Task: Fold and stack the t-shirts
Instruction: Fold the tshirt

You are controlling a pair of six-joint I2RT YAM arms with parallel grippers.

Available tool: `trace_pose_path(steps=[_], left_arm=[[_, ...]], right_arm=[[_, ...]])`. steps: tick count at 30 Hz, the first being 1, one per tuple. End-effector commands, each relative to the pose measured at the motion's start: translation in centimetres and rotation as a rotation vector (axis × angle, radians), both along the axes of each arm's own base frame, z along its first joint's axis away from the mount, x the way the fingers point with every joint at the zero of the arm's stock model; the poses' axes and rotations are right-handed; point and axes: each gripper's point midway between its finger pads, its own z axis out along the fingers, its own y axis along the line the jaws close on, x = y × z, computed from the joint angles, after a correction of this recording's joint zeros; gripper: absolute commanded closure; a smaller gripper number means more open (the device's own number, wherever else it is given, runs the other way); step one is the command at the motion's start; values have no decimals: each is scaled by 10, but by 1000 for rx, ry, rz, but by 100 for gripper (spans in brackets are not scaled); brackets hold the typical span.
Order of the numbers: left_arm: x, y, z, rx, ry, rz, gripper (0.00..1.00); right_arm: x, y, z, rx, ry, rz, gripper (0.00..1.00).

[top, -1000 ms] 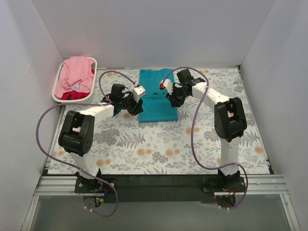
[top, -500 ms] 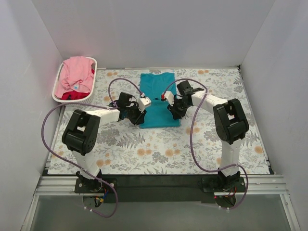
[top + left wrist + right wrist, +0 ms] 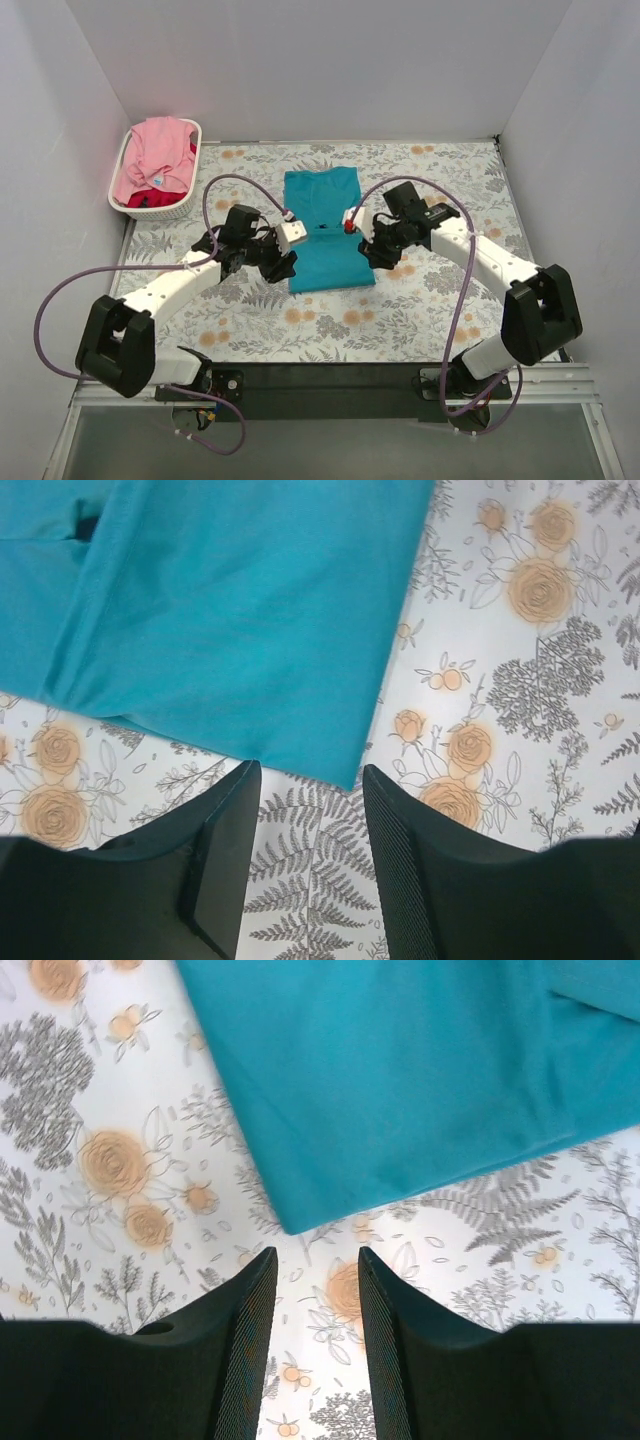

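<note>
The teal t-shirt [image 3: 325, 228] lies flat on the floral table as a long folded rectangle, collar end at the far side. My left gripper [image 3: 288, 268] is open and empty just off its near left corner. In the left wrist view the gripper [image 3: 310, 810] frames the corner of the teal cloth [image 3: 240, 630] over bare table. My right gripper [image 3: 375, 258] is open and empty at the near right corner. In the right wrist view the gripper [image 3: 315, 1300] sits just short of the teal cloth [image 3: 400, 1080]. The pink t-shirt [image 3: 158, 155] lies crumpled over the red t-shirt [image 3: 150, 198].
The white slatted basket [image 3: 170, 211] holding the pink and red shirts stands at the far left by the wall. White walls close in the left, far and right sides. Purple cables loop from both arms over the table.
Both grippers have moved toward the near edge and the teal shirt has slid that way with them. It now lies longer and flat, with both grippers off its near corners.
</note>
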Motion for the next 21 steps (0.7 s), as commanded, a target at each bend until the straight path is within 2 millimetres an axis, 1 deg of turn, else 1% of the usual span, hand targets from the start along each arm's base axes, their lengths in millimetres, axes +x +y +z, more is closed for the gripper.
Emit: trace_pose_path(steps=[1, 2, 3, 4, 5, 6, 9, 11, 15, 16, 18, 19, 21], left_arm=[[-27, 2, -16, 28, 11, -94, 55], [-33, 5, -23, 33, 5, -101, 55], [-31, 2, -21, 10, -45, -110, 54], [-32, 1, -21, -1, -80, -119, 51], [-30, 3, -17, -5, -143, -114, 50], [-35, 3, -24, -5, -191, -133, 50], [-34, 7, -36, 28, -249, -143, 49], [-34, 7, -43, 41, -235, -147, 50], [-30, 1, -46, 34, -244, -158, 49], [-29, -1, -45, 33, -247, -161, 49], [-30, -3, -52, 46, -236, -169, 50], [-24, -5, -52, 45, -248, -160, 50], [-21, -7, -54, 46, -251, -161, 52]], right_arm=[[-24, -2, -26, -82, -29, 94, 54], [-31, -7, -40, -101, -25, 104, 54], [-29, -9, -44, -113, -53, 100, 54], [-25, -3, -43, -102, -100, 113, 52], [-24, -2, -46, -107, -114, 116, 51], [-23, -1, -49, -112, -141, 123, 49], [-20, 1, -53, -123, -182, 130, 48], [-18, 6, -52, -118, -212, 146, 48], [-17, 9, -55, -125, -234, 166, 48], [-19, 8, -58, -132, -234, 175, 48], [-19, 7, -64, -146, -244, 185, 48], [-20, 5, -69, -154, -241, 190, 48], [-21, 5, -73, -160, -237, 198, 48]])
